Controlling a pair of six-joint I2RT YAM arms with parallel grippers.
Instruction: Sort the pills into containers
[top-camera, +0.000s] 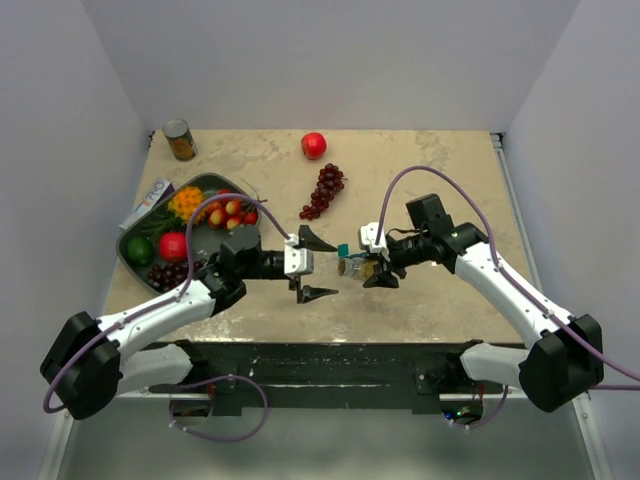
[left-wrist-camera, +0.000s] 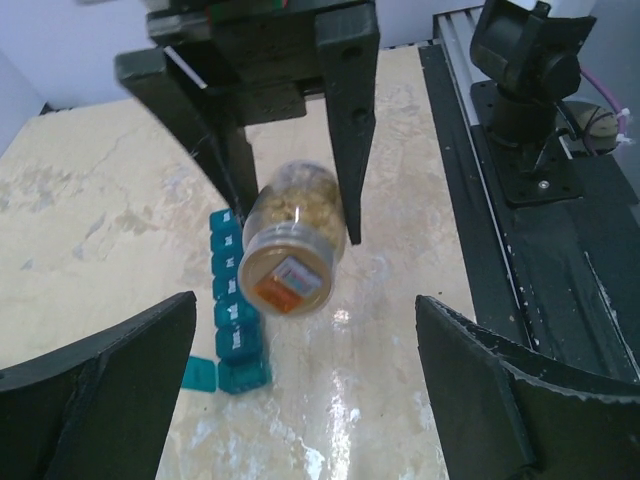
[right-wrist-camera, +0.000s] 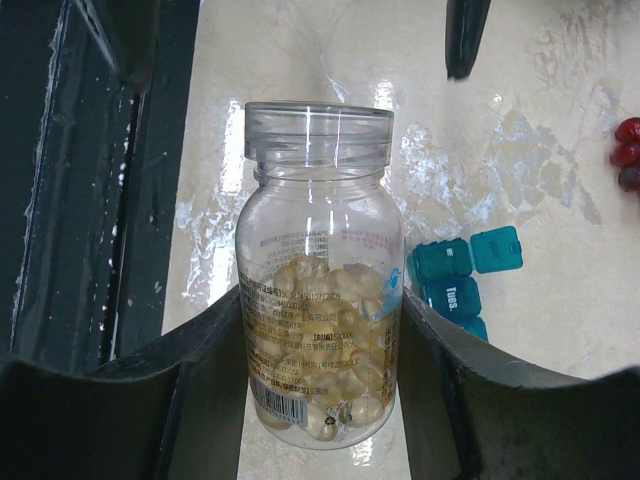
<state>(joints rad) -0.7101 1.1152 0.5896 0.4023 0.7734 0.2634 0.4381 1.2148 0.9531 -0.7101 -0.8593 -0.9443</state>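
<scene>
My right gripper (top-camera: 368, 268) is shut on a clear pill bottle (right-wrist-camera: 318, 300), gripping it by the lower body (right-wrist-camera: 320, 370). The bottle has a clear cap on and holds several yellow softgel pills (right-wrist-camera: 340, 330). It lies level above the table, its mouth (left-wrist-camera: 288, 275) pointing at my left gripper (top-camera: 328, 268). The left gripper (left-wrist-camera: 305, 390) stands wide open just short of the mouth, with nothing between its fingers. The containers, a teal-blue organiser (left-wrist-camera: 235, 300), lie on the table under and beside the bottle (top-camera: 342, 248). The lid (right-wrist-camera: 497, 248) of the end compartment is flipped open.
A dark green fruit tray (top-camera: 205, 185) sits at the left, with a white packet (top-camera: 150, 198) at its far corner. A can (top-camera: 180, 140), a red apple (top-camera: 314, 145) and dark grapes (top-camera: 323, 192) lie farther back. The black base rail (left-wrist-camera: 560, 250) runs along the near edge.
</scene>
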